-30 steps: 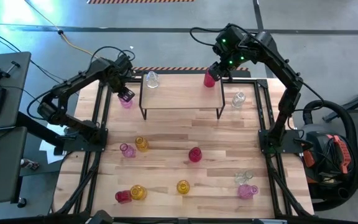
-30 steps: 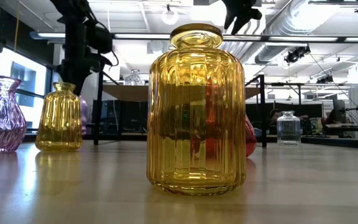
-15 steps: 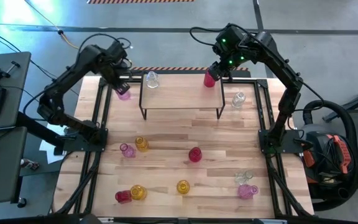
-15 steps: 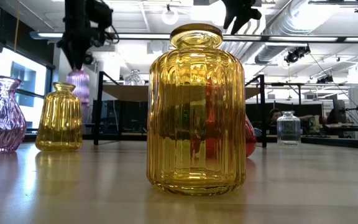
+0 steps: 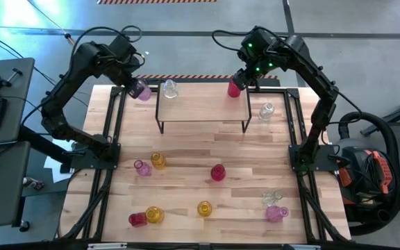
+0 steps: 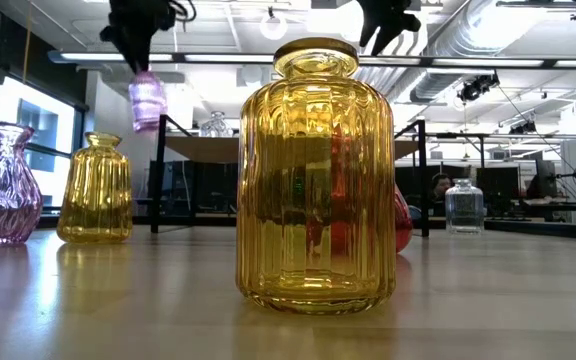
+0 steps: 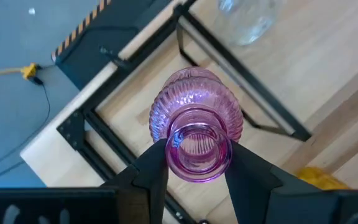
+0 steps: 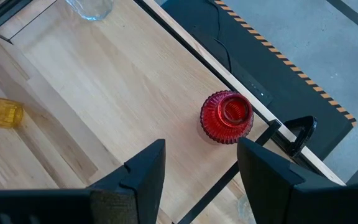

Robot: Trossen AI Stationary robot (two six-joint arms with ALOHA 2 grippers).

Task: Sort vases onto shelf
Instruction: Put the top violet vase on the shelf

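Left gripper (image 7: 197, 163) is clamped on the neck of a ribbed pink vase (image 7: 196, 118), translucent and bulbous with a round open mouth, hanging clear of the table just off the shelf's (image 5: 203, 108) left end. Right gripper (image 8: 201, 165) hovers over the shelf's far right corner, fingers apart, above a ribbed red vase (image 8: 227, 117) standing there. In the low view a big amber vase (image 6: 314, 180) hides most of the shelf.

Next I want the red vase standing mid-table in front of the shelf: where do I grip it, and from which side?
Take the red vase by its narrow neck, coming straight down from above. It stands upright with its mouth up and clear space around it, and the ribbed belly looks wider than the neck. The left gripper is shut on the pink vase, so use the right gripper, open above the shelf.
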